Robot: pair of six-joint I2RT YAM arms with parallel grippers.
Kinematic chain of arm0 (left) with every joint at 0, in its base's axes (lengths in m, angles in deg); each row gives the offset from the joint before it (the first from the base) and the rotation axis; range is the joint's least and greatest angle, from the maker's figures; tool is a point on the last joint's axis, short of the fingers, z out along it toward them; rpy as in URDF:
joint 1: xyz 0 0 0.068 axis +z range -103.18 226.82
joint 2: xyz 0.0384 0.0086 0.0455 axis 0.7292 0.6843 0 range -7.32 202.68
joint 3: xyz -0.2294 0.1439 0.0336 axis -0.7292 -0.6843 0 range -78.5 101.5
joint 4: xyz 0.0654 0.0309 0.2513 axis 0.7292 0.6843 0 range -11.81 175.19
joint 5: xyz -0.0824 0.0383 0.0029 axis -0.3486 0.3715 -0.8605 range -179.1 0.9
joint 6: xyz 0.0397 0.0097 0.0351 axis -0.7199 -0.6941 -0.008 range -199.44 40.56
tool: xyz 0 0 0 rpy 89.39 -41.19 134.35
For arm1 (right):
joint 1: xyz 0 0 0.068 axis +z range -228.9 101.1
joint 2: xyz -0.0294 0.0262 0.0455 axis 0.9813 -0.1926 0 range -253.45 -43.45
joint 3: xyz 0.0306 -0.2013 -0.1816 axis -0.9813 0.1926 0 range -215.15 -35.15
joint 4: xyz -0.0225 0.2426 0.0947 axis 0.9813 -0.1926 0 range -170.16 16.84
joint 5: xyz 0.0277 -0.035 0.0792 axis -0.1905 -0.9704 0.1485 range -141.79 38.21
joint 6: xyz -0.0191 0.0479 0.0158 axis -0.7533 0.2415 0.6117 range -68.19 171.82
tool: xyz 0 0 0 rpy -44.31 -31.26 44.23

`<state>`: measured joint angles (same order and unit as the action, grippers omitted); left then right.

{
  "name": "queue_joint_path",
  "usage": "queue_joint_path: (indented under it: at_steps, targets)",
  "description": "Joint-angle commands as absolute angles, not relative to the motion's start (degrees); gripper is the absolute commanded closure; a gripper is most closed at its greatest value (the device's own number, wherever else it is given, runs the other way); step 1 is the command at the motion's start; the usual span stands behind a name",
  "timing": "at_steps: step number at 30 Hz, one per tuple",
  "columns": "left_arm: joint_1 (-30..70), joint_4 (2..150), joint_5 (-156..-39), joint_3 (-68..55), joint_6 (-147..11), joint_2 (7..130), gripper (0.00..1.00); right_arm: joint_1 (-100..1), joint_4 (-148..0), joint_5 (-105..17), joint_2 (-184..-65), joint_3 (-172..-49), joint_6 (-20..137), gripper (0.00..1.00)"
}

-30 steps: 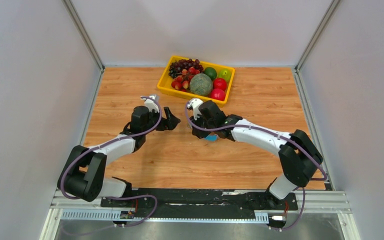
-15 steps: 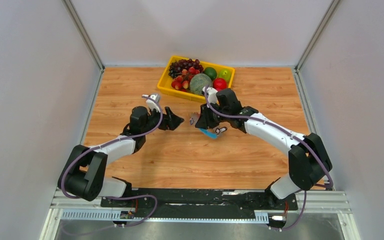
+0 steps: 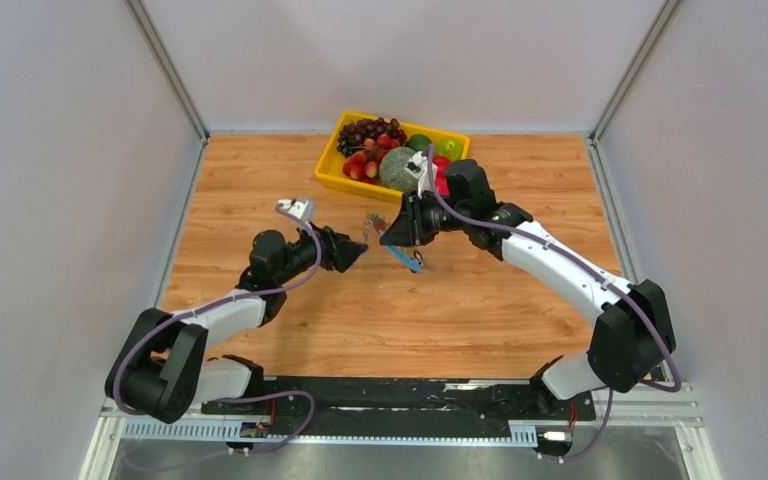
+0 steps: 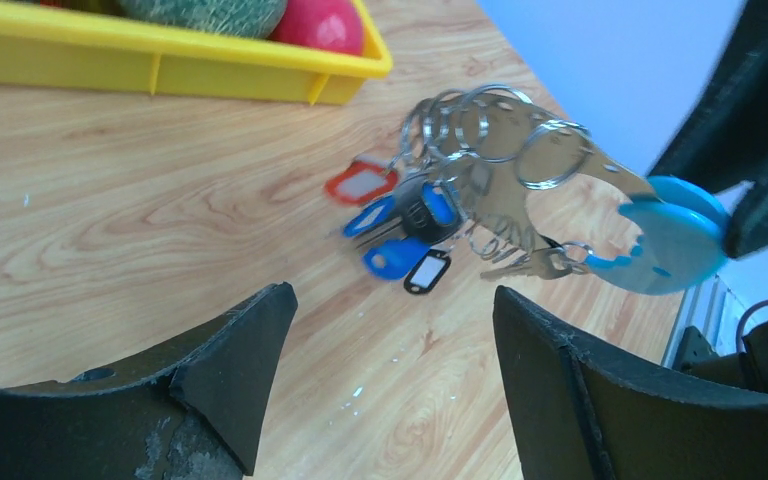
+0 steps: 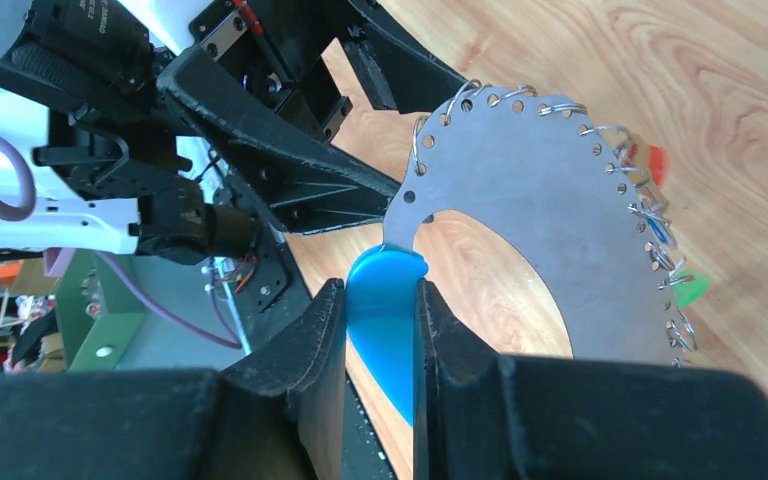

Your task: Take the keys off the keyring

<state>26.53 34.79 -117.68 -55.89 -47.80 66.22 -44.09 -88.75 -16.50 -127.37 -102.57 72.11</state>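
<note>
The keyring [image 5: 550, 190] is a flat silvery crescent with holes along its rim, small split rings and a bright blue band [image 5: 385, 320]. My right gripper [image 5: 380, 300] is shut on the blue band and holds the keyring [image 3: 392, 245] off the table. Several keys and coloured tags [image 4: 400, 225] hang from the rings; a green tag [image 5: 690, 290] also shows in the right wrist view. My left gripper [image 4: 392, 310] is open and empty, pointing at the hanging keys from a short way off, not touching them. In the top view it [image 3: 357, 252] sits just left of the keyring.
A yellow tray [image 3: 332, 172] with grapes, a melon [image 3: 400, 168], apples and strawberries stands at the back of the wooden table, just behind the right arm. Its front wall shows in the left wrist view [image 4: 160, 70]. Grey walls close in both sides.
My right gripper has lifted the keyring off the table nearly straight up. My left gripper has moved slightly higher, still open.
</note>
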Motion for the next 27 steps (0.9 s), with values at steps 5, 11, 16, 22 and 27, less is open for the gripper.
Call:
queue_joint_path:
  at_steps: [5,11,16,22,27]
  targets:
    - [22.9,15.9,-112.4,-63.3,-54.4,57.9,0.22,-44.3,-85.7,-8.9,-123.5,-106.2,76.4,0.92]
    - [18.1,11.7,-107.6,-65.8,-61.1,56.8,0.22,-44.2,-85.6,-7.8,-122.9,-105.8,77.9,0.92]
    - [15.8,7.7,-108.1,-67.1,-67.4,58.6,0.23,-43.3,-84.9,-7.0,-122.8,-105.6,79.0,0.92]
    - [15.5,10.1,-103.4,-66.6,-70.0,58.5,0.26,-41.8,-83.7,-6.4,-122.5,-105.1,80.1,0.92]
    - [15.5,11.3,-103.5,-65.4,-70.5,59.9,0.33,-40.8,-82.8,-5.8,-122.1,-104.3,81.1,0.92]
